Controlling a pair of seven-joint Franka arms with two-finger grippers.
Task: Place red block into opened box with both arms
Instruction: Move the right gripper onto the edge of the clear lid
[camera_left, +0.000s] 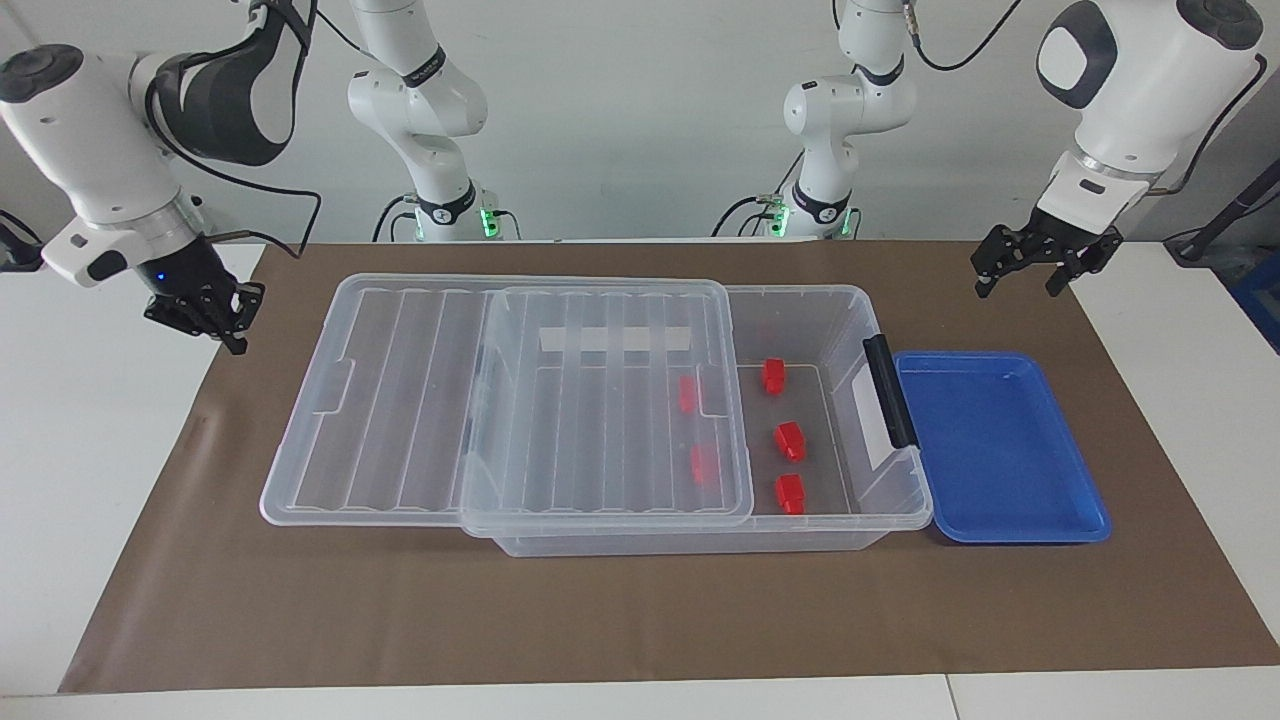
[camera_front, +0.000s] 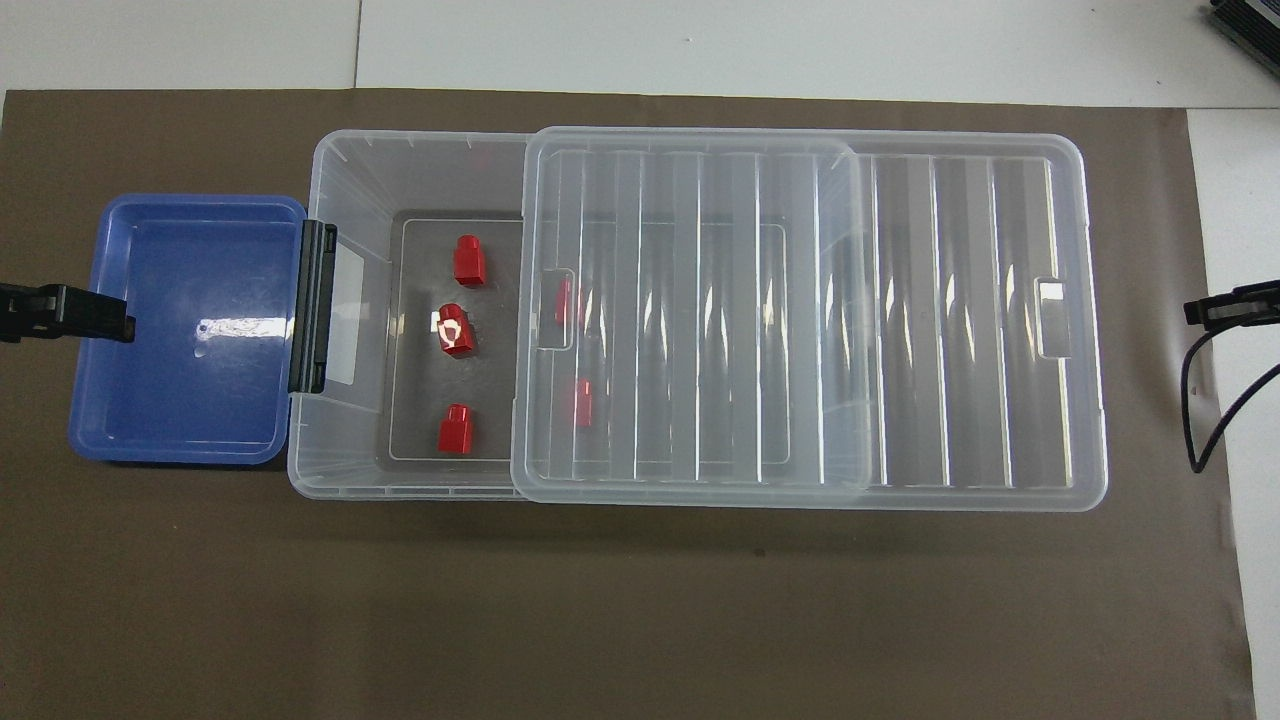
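Now we are seeing five small bright red plastic blocks (camera_left: 790, 441) lying in the large clear plastic box (camera_left: 850, 310), well apart from both grippers. Our left gripper (camera_left: 1020, 282) is hanging spread over the brown mat (camera_left: 640, 620); our right gripper (camera_left: 228, 330) is pressed together, pinching nothing, over the mat's other end.

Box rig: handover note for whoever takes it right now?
Left gripper: open, empty, in the air over the mat near the blue tray.
Right gripper: shut, empty, over the mat's edge at its own end.
Box: lid slid partway toward the right arm's end.
Done: five red blocks in the box, two under the lid; tray empty.
Left: nothing to load; maybe close the lid.
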